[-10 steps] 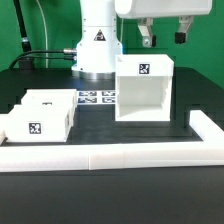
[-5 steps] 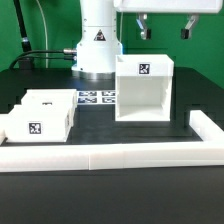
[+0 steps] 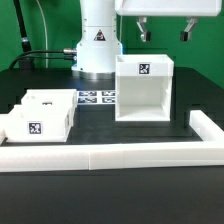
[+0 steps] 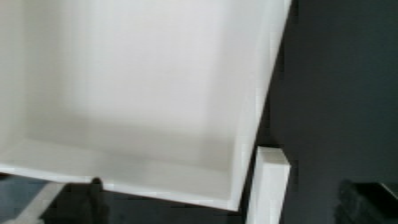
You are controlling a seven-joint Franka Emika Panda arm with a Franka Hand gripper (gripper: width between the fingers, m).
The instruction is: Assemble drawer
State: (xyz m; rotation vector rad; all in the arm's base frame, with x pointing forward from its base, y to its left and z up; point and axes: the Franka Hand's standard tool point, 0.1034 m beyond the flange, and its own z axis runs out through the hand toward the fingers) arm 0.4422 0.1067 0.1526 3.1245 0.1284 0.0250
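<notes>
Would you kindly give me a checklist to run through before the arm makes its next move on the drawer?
1. The pincer is open and empty: ok, fingers wide apart, nothing between them.
2. The pincer is clear of the housing: ok, it hangs above it without touching.
3. The housing stands upright, open face toward the exterior camera: ok.
4. The trays lie apart from the housing: ok, at the exterior view's left.
5. Which way the trays are turned for insertion: cannot tell.

Above drawer housing point(image 3: 143, 95), hand point(image 3: 164, 35), jaws spread; trays point(image 3: 45, 115) well apart.
</notes>
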